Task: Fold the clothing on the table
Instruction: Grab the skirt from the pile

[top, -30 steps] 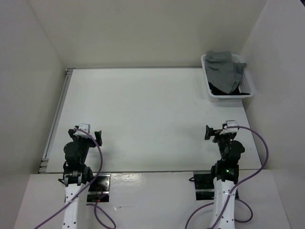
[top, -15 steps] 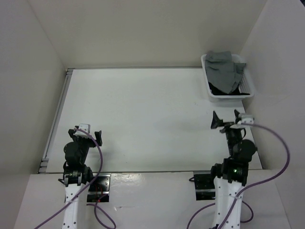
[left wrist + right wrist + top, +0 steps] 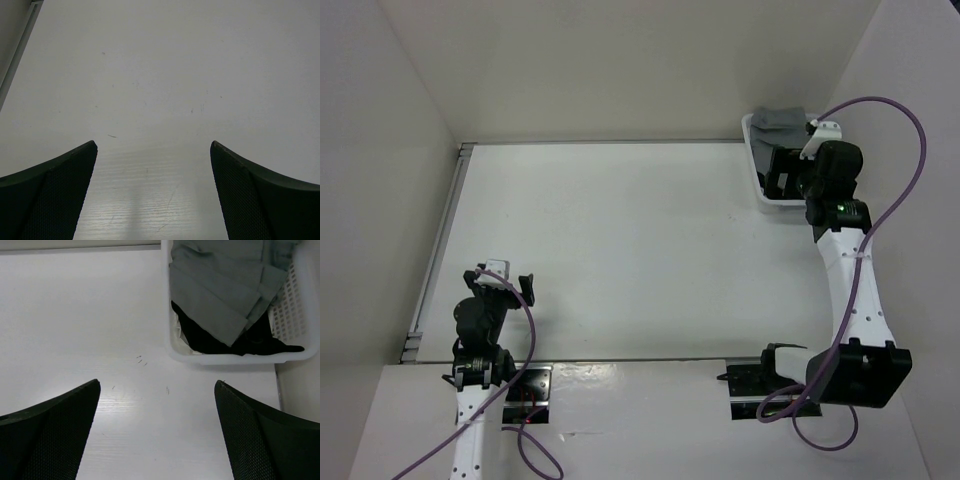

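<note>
- Your white basket (image 3: 235, 359) sits at the far right corner of the desk (image 3: 620, 230), close to the wall.
- Inside it, the grey pleated skirt (image 3: 215, 290) lies bunched on top. A black garment (image 3: 200, 340) shows from under it along the near side.
- No part of the skirt lies on the desk.
- Your right fingers (image 3: 782, 175) stand wide apart and hold nothing. They hover just short of the basket and point toward it.
- Your left fingers (image 3: 500, 285) are also wide apart and empty, over bare desk near the front left.
- Compared with a second ago, the right fingers have swung from the near edge out to the basket. The left fingers and the skirt have not moved.
</note>
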`<state>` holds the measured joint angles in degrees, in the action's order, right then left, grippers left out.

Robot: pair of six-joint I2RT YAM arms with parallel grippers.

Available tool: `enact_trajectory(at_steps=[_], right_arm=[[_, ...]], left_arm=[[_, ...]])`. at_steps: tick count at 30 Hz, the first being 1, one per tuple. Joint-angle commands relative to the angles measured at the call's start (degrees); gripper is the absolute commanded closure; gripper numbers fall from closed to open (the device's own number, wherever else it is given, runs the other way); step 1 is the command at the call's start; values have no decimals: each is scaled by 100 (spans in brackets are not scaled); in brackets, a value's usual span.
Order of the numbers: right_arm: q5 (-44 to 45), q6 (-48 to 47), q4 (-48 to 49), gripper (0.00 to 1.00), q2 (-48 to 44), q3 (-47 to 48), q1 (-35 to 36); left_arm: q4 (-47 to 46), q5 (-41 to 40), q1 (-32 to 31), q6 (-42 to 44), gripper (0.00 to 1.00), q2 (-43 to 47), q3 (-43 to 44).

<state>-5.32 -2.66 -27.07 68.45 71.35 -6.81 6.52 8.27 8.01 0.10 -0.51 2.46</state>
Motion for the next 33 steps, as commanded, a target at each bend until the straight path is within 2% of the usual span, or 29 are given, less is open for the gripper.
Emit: enact_trajectory(at_steps=[1, 3, 5, 6, 9, 12, 15, 16, 18, 19, 20, 21, 23, 24, 25, 26, 27, 29, 30, 33], right_arm=[[75, -322, 201, 2, -218, 152, -110], [388, -323, 115, 2, -25, 229, -110], [628, -184, -200, 2, 351, 501, -110], [698, -183, -341, 2, 493, 755, -110], [646, -455, -825, 2, 1125, 1073, -216], [497, -902, -1333, 2, 1896, 1634, -216], [593, -1176, -1529, 2, 2705, 2582, -163], [498, -1228, -1529, 2, 2848, 2716, -233], [418, -1229, -1381, 2, 3034, 2796, -286], [418, -1289, -1058, 2, 3087, 2796, -338], [418, -1290, -872, 2, 3087, 2718, -339], [418, -1351, -513, 2, 3148, 2543, -339], [418, -1352, -239, 2, 3201, 2393, -339], [418, -1352, -150, 2, 3254, 2288, -417], [357, -1299, 7, 2, 3332, 2287, -418], [287, -1238, 70, 2, 3394, 2226, -487], [234, -1237, 131, 2, 3447, 2225, -584], [233, -1176, 228, 2, 3614, 2225, -690], [233, -1176, 307, 2, 3675, 2303, -795], [233, -1176, 308, 2, 4000, 2567, -884]], left_arm=[[-134, 87, 43, 96, 0, 746, -237], [-134, 87, 43, 96, 0, 746, -237], [-264, 647, 43, 472, 0, 746, 26], [-405, 649, 43, 300, 0, 746, 79], [-1230, 597, 43, 52, 0, 746, 350], [-1426, 790, 43, 428, 0, 466, 763], [-1153, 554, 43, 781, 0, -560, 1694], [-1153, 431, 43, 781, 0, -1382, 1984], [-926, 44, 43, 843, 0, -2334, 3125], [-768, -140, 43, 747, 0, -3401, 3616], [-540, -324, 43, 537, 0, -3951, 4161], [71, -779, 43, 378, 0, -5044, 5410], [846, -1282, 43, -182, 0, -6096, 6779], [1703, -1450, 43, -290, 0, -6597, 7464], [2121, -1503, 43, -291, 0, -7463, 8715], [2795, -1504, 43, -169, 0, -7855, 9276], [3063, -1426, 43, -64, 0, -8511, 9751], [3572, -1425, 43, 69, 0, -9043, 10857], [4149, -1321, 43, 287, 0, -9524, 11151], [5249, -1161, 104, 535, 0, -10221, 12029]])
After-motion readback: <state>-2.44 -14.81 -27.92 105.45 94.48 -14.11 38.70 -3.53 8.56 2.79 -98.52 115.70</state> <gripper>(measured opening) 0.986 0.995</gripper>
